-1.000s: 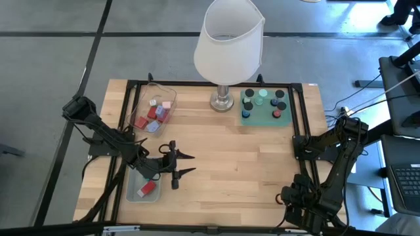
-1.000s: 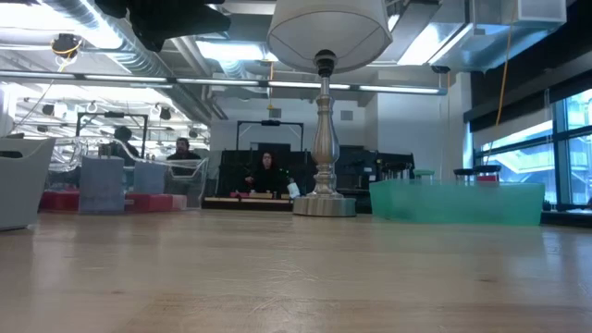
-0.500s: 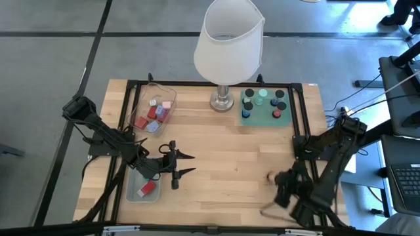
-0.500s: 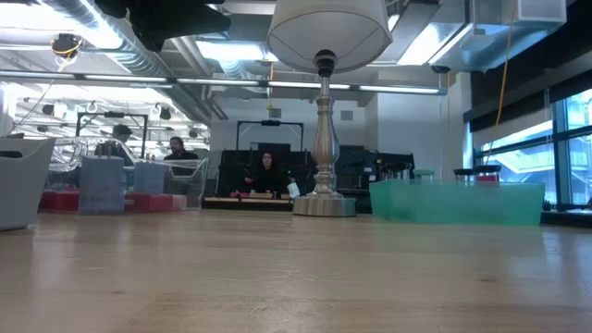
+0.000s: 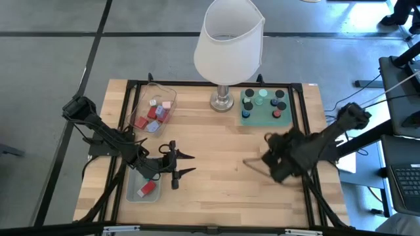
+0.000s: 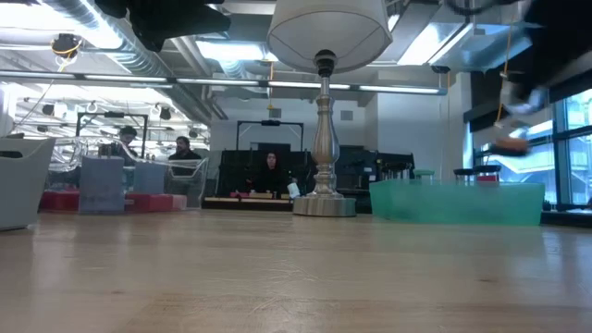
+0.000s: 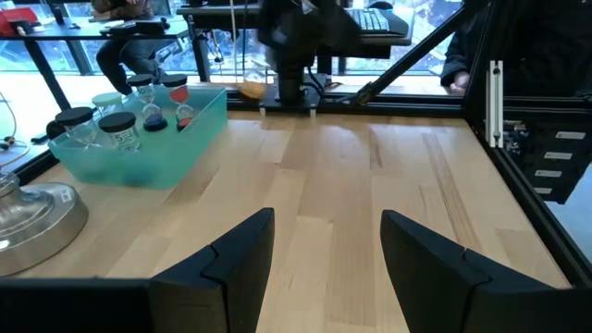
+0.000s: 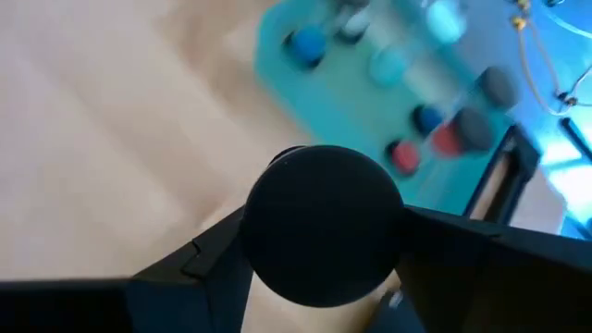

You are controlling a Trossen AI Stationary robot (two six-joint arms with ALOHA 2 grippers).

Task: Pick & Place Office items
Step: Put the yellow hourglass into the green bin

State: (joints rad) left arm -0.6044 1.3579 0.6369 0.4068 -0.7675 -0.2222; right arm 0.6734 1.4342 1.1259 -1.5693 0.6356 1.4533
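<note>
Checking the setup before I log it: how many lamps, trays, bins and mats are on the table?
Lamp: 1
Clear tray: 1
Bin: 1
Green tray: 1
Mat: 0
Total: 4

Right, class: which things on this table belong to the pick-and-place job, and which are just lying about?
Job: blocks in the clear tray; red block in the bin; sand timers in the green tray; sand timer in the right pincer.
Lying about: lamp.
</note>
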